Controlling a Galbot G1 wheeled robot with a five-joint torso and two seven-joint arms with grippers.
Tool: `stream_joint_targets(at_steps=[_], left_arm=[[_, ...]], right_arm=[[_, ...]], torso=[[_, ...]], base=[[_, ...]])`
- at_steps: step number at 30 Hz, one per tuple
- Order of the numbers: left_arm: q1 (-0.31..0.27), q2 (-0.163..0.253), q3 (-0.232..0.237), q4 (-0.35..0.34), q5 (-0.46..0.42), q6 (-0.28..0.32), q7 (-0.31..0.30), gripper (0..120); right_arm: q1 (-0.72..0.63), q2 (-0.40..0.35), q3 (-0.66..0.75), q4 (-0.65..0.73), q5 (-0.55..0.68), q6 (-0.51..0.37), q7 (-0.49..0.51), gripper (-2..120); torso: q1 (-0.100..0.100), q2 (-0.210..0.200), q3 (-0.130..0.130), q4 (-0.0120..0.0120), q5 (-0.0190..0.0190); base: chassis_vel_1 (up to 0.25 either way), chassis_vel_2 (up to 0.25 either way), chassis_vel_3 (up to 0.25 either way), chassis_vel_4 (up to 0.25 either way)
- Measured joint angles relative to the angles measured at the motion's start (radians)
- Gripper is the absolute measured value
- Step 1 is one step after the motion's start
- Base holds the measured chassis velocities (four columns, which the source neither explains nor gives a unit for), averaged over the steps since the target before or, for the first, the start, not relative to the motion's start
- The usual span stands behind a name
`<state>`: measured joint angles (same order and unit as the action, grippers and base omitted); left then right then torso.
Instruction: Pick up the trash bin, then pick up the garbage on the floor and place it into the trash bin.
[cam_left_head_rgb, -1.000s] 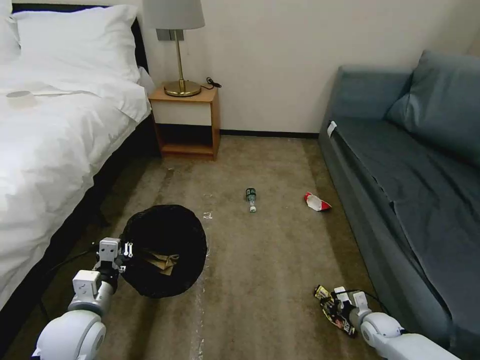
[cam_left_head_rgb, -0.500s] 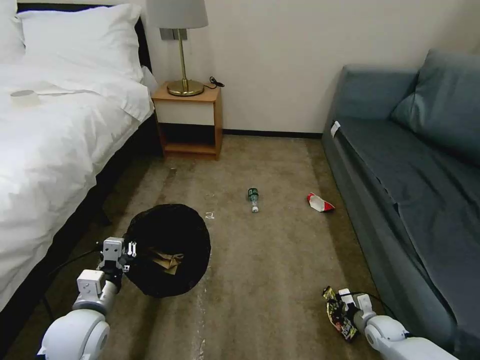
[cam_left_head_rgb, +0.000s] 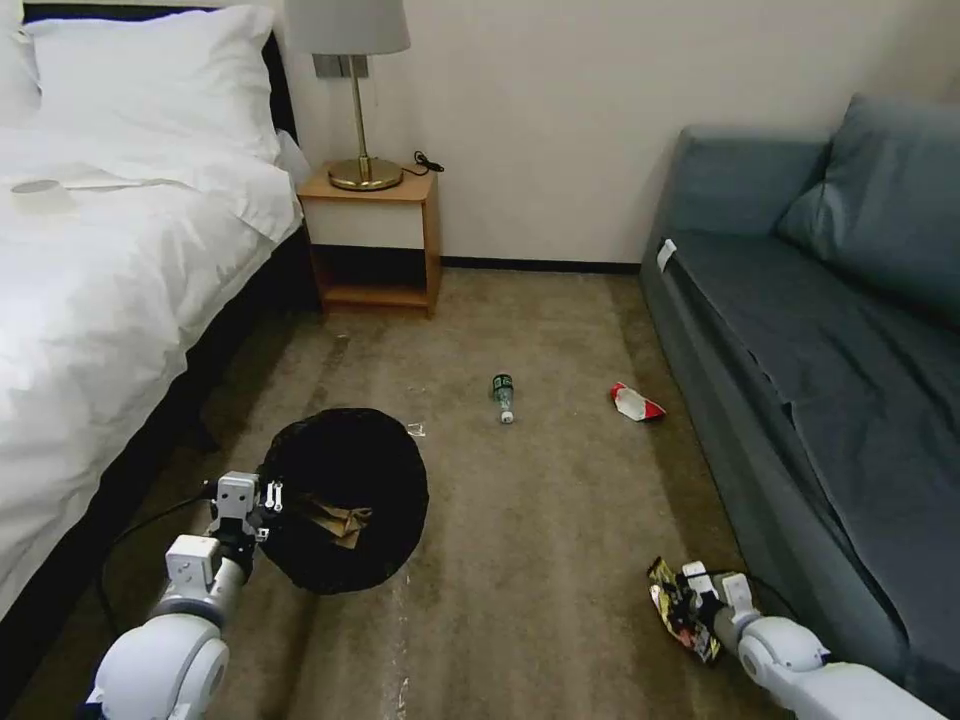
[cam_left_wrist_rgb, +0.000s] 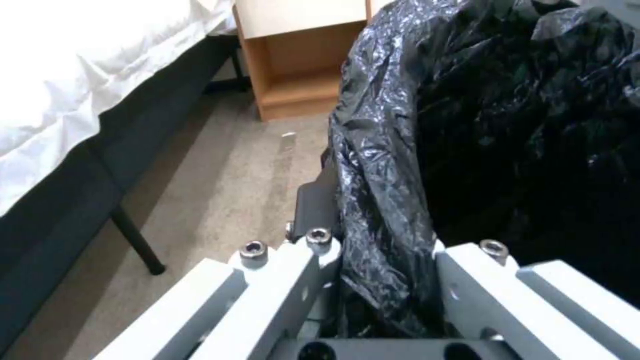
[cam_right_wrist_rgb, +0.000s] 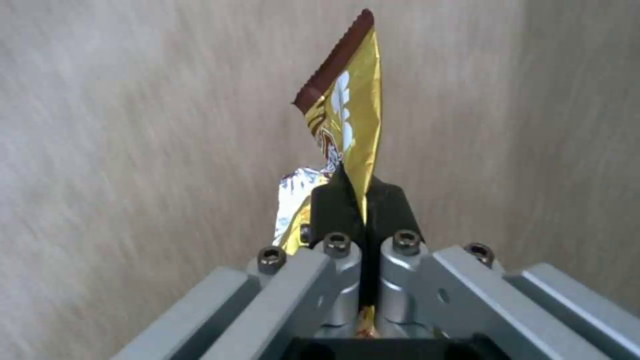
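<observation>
We see the room evenly and softly lit, shadows faint; the carpet (cam_right_wrist_rgb: 133, 150) streaks with motion blur in the right wrist view; the bedding (cam_left_head_rgb: 100, 250) glares white.

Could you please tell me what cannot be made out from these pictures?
- Trash bin: head view, black bag hides its wall.
- Left gripper: left wrist view, bag folds cover the inner finger.
- Snack wrapper: right wrist view, right gripper hides its lower end; print unreadable.
- Bottle: head view, label too small.

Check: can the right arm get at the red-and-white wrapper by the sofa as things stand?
Probably not: the right gripper is shut on the snack wrapper, and the red-and-white wrapper lies well ahead on open carpet.
</observation>
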<state>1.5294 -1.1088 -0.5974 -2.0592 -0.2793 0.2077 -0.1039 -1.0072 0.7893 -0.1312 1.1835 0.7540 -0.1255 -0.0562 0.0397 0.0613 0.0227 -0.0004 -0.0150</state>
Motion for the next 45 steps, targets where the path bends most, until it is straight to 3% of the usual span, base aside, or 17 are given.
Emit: stream_joint_targets(at_steps=[10, 20, 23, 26, 29, 37, 45], left_arm=[[-0.040, -0.024, 0.081, 0.011, 0.030, 0.016, -0.015, 4], [-0.112, -0.030, 0.160, 0.030, 0.040, 0.039, -0.041, 4], [-0.137, -0.040, 0.184, 0.040, 0.040, 0.041, -0.050, 4], [-0.143, -0.043, 0.192, 0.043, 0.040, 0.041, -0.050, 4], [-0.178, -0.054, 0.206, 0.055, 0.042, 0.032, -0.040, 4], [-0.219, -0.061, 0.216, 0.065, 0.025, 0.034, -0.053, 4], [-0.238, -0.081, 0.225, 0.088, 0.021, 0.035, -0.062, 4]], right_arm=[[0.014, -0.133, 0.040, 0.266, 0.011, 0.021, 0.024, 0], [0.044, -0.314, 0.079, 0.585, 0.159, 0.008, 0.048, 0], [0.138, -0.345, 0.011, 0.674, 0.225, 0.008, 0.061, 0], [0.206, -0.338, -0.038, 0.695, 0.249, 0.008, 0.070, 0], [0.386, -0.262, -0.175, 0.726, 0.294, 0.000, 0.108, 0], [0.506, -0.160, -0.298, 0.734, 0.341, -0.003, 0.142, 0], [0.657, -0.001, -0.449, 0.718, 0.401, 0.004, 0.182, 0]], torso=[[0.000, 0.000, 0.000, 0.0000, -0.0003], [0.000, 0.000, 0.000, -0.0002, -0.0005], [0.000, 0.000, 0.000, -0.0002, -0.0002], [0.000, 0.000, 0.000, -0.0003, -0.0003], [0.000, 0.000, 0.000, 0.0004, -0.0006], [0.000, 0.000, 0.000, 0.0002, -0.0003], [0.000, 0.000, 0.000, 0.0002, -0.0006]], base=[[0.000, 0.000, 0.000, 0.000], [0.000, 0.000, 0.000, 0.000], [0.000, 0.000, 0.000, 0.000], [0.000, 0.000, 0.000, 0.000], [0.000, 0.000, 0.000, 0.000], [0.000, 0.000, 0.000, 0.000], [0.000, 0.000, 0.000, 0.000]])
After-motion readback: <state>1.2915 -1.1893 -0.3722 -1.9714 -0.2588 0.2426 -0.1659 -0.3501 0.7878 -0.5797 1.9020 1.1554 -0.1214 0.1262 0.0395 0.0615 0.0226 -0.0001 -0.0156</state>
